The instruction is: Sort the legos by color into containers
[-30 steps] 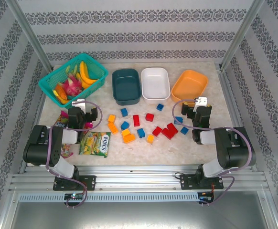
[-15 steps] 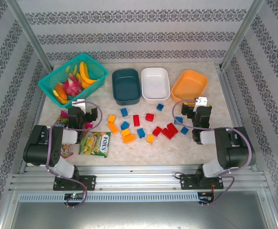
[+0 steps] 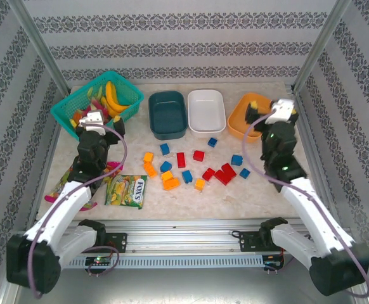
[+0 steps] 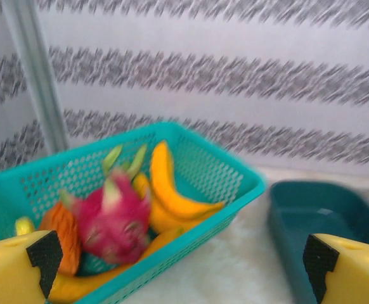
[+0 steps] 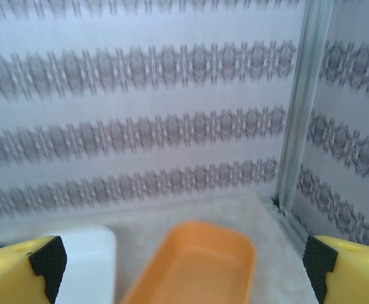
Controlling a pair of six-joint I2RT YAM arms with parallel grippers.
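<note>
While legos lie scattered, left pincer, right pincer gape.

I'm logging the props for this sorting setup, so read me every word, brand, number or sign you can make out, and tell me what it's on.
"FOX'S": on the front of the green-and-yellow candy bag.
Smaller print on that same bag: too small to read.
Second candy bag, farther left and partly covered: print too blurred to read.
No other readable text, numbers or signs.
</note>
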